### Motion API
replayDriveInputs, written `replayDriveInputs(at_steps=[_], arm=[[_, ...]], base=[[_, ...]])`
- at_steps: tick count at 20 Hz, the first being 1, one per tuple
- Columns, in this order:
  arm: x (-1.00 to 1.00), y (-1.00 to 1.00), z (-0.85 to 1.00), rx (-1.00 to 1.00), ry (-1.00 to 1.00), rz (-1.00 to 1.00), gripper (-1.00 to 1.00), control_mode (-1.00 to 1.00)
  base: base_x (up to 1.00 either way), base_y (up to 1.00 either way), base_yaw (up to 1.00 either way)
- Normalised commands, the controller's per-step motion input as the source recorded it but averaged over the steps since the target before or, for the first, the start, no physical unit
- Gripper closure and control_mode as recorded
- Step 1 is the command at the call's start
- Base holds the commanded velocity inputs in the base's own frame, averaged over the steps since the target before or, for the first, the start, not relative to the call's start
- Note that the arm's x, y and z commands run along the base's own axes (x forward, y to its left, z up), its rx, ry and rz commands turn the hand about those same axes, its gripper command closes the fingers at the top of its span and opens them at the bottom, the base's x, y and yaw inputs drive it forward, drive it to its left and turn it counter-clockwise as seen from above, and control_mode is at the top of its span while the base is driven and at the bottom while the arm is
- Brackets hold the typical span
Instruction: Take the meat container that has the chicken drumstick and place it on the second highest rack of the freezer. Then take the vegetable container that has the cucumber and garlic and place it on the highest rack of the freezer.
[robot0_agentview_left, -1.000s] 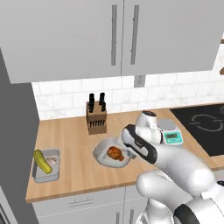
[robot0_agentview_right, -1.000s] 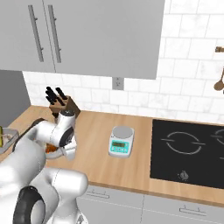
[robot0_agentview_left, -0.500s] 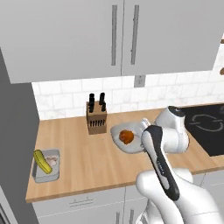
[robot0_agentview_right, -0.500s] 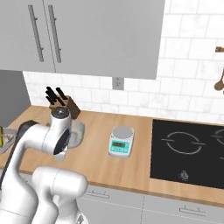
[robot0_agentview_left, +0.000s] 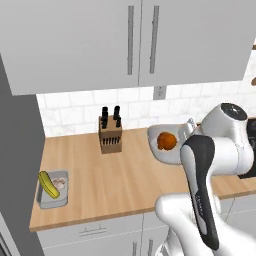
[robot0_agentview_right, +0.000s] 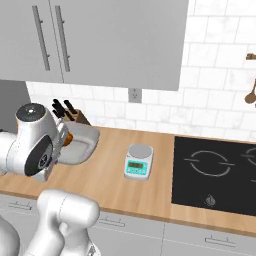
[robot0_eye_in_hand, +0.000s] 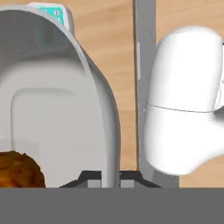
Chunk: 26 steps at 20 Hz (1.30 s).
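Gripper (robot0_eye_in_hand: 110, 178) pinched shut on rim of meat container (robot0_agentview_left: 165, 145) with chicken drumstick (robot0_agentview_left: 166, 141) inside, held up over counter (robot0_agentview_left: 120, 175) right of knife block (robot0_agentview_left: 110, 134), container body extending away from fingertips, freezer not identifiable here.

knife block (robot0_agentview_left: 110, 131) behind, scale (robot0_agentview_right: 138, 162) beside, bare counter (robot0_agentview_left: 125, 180) between
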Motion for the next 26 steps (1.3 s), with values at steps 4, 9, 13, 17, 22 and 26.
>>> replayDriveInputs(at_steps=[4, 9, 13, 17, 22, 26], arm=[[-0.98, -0.05, 0.78, 0.00, -0.14, -0.04, 1.00, -1.00], [-0.85, -0.02, 0.37, 0.00, -0.07, -0.02, 1.00, -1.00], [-0.48, 0.00, 0.11, 0.00, -0.09, -0.01, 1.00, 1.00], [0.00, 0.00, 0.00, 0.00, 0.00, 0.00, 1.00, 1.00], [0.00, 0.00, 0.00, 0.00, 0.00, 0.00, 1.00, 1.00], [0.00, 0.00, 0.00, 0.00, 0.00, 0.00, 1.00, 1.00]], base=[[0.00, 0.00, 0.00], [0.00, 0.00, 0.00], [-0.50, 0.00, 0.00], [-1.00, 0.00, 0.00], [-1.00, 0.10, 0.01], [-1.00, 0.84, 0.23]])
